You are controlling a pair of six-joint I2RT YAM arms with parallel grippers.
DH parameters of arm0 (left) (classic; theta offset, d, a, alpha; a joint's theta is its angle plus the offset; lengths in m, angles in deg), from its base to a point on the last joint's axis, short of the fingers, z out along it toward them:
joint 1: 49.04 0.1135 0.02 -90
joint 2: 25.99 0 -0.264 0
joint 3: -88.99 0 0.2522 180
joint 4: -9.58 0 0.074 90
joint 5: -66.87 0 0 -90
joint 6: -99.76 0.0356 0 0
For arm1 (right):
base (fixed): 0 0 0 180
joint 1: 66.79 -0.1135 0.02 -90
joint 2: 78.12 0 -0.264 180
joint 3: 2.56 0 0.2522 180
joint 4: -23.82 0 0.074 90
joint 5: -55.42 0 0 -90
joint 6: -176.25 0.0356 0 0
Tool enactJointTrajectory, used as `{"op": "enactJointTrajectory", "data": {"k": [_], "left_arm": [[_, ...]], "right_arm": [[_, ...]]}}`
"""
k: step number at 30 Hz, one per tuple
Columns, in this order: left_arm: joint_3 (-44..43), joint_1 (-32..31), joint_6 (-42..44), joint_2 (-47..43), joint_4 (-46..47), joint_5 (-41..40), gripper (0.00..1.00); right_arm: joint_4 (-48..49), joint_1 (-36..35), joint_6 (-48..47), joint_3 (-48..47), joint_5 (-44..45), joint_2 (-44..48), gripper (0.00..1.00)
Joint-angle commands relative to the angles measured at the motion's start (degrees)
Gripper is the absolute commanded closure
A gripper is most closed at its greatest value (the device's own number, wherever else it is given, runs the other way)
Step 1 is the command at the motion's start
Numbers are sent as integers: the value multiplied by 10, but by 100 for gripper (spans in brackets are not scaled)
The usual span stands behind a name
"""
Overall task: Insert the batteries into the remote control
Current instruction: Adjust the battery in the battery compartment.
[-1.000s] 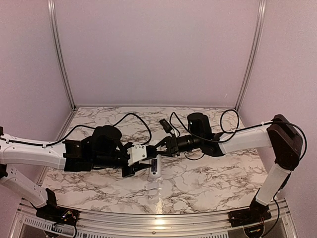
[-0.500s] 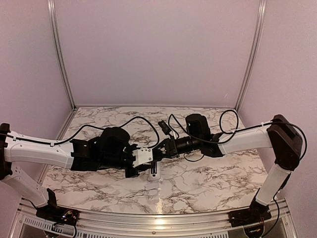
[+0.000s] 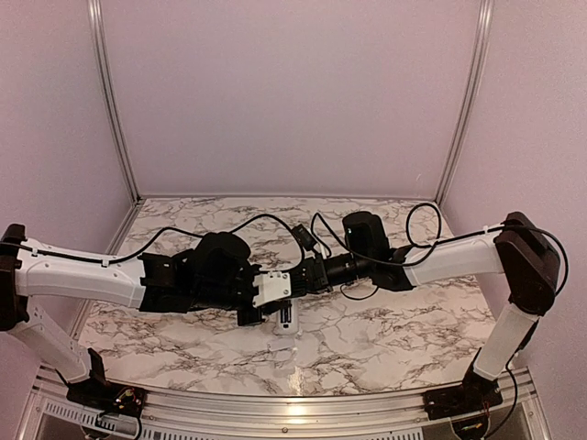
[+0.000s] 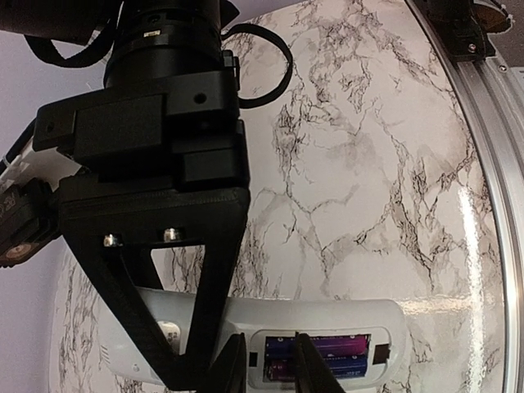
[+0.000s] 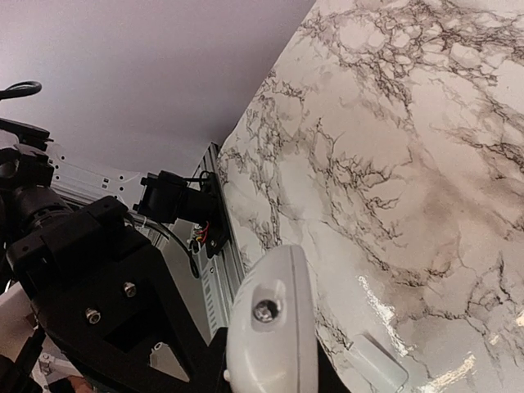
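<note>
The remote control (image 4: 327, 315) is a white oblong lying back-up, its battery bay open. Two batteries (image 4: 340, 346), purple and blue, lie side by side in that bay. My left gripper (image 4: 270, 364) hovers over the bay's left end. Its jaws stand a narrow gap apart, one tip by the bay's edge and one over the batteries, with nothing held between them. My right gripper (image 5: 270, 372) is shut on the remote control (image 5: 270, 327), whose front end with a small lens faces that camera. From above, both grippers, left (image 3: 275, 310) and right (image 3: 299, 279), meet over the remote control (image 3: 287, 318).
A small white cover plate (image 5: 375, 360) lies on the marble table just beside the remote. The aluminium rail (image 4: 483, 164) runs along the table's near edge. Black cables (image 3: 248, 220) loop over the table behind the arms.
My left arm has moved right until its gripper is over the remote's open bay, and its jaws have narrowed. The right gripper has kept its hold on the remote.
</note>
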Motion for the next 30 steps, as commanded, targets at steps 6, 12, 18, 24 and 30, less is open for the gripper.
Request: {"op": "enactJointTrajectory", "data": {"k": [6,12,18,24,30], "left_arm": [[-34,-3,-4,49,-73,2,83],[-29,-3,-4,55,-91,19,84],[-12,-4,-11,41,-70,18,79],[22,-2,-131,-28,54,-21,34],[2,0,-298,-30,101,-113,1]], "right_arm": [[5,-9,-10,-25,-5,11,100],[10,-9,-9,-23,-5,17,100],[23,-2,-4,-18,-3,16,100],[73,52,32,25,27,33,100],[112,67,51,65,116,74,100]]}}
